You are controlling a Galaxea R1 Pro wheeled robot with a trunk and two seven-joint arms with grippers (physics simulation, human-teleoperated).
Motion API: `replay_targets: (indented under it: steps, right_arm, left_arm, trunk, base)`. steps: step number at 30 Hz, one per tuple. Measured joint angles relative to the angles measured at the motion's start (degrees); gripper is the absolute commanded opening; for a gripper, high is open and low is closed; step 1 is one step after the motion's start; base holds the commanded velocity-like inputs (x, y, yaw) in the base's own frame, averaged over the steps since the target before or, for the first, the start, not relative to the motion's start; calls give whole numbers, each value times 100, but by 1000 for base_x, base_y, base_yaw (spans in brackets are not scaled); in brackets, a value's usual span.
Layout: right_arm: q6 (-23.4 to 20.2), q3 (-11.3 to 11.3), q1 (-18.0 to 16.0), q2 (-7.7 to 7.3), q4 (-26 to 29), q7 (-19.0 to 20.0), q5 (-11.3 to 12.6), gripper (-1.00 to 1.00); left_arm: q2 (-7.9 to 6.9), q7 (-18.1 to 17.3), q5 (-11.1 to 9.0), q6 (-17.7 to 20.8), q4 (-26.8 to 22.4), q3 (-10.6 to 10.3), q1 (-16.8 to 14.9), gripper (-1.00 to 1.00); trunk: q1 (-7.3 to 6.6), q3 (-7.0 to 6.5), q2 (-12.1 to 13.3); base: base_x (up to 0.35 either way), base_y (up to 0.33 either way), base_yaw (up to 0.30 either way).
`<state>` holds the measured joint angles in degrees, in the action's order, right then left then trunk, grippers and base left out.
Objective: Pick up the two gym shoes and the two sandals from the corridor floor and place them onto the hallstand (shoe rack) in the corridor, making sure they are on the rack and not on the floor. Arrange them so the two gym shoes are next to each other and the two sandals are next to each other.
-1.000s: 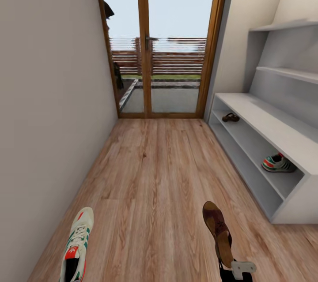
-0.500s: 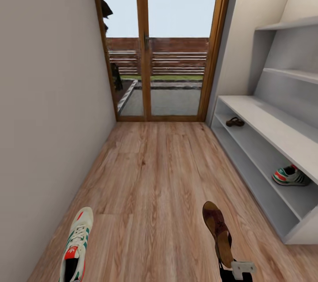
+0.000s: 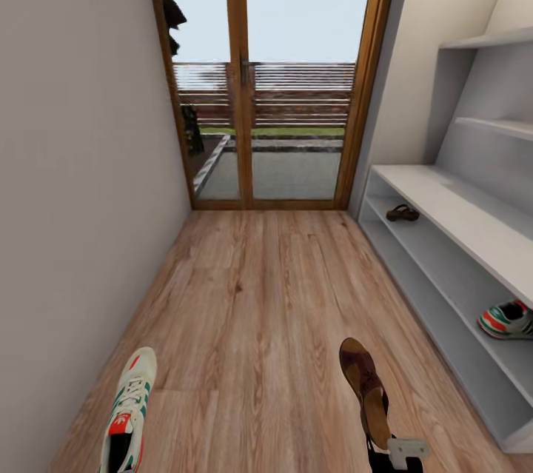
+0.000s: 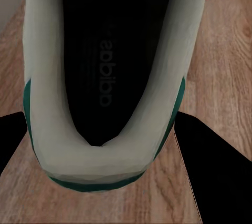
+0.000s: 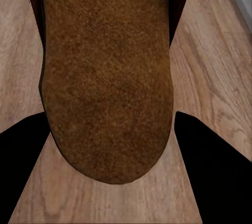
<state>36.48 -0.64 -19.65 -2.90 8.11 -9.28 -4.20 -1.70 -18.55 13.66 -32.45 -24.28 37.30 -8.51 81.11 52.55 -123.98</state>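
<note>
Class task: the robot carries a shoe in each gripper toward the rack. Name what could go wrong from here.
1. The white green-striped sneaker is pinched only at its heel, so it may slip.
2. The brown flat sandal juts forward and could clip the pale grey rack.
3. The shelved sandal and shelved sneaker lie far apart, so pairs could get mismatched.

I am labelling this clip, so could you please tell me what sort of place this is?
Most likely a home entrance corridor: a narrow light brown wood-plank floor, a wood-framed glass door onto a fenced yard, and a pale grey hallstand holding a dark brown sandal and a white sneaker.
</note>
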Motion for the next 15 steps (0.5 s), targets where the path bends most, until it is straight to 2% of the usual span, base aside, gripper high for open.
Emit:
replay_targets:
  steps: [15]
  right_arm:
    - [0, 0, 0, 0, -2, 0, 0, -100]
  left_arm:
    - [0, -1, 4, 0, 0, 0, 1, -100]
  trunk:
    - [0, 0, 0]
  base:
    - [340, 0, 0]
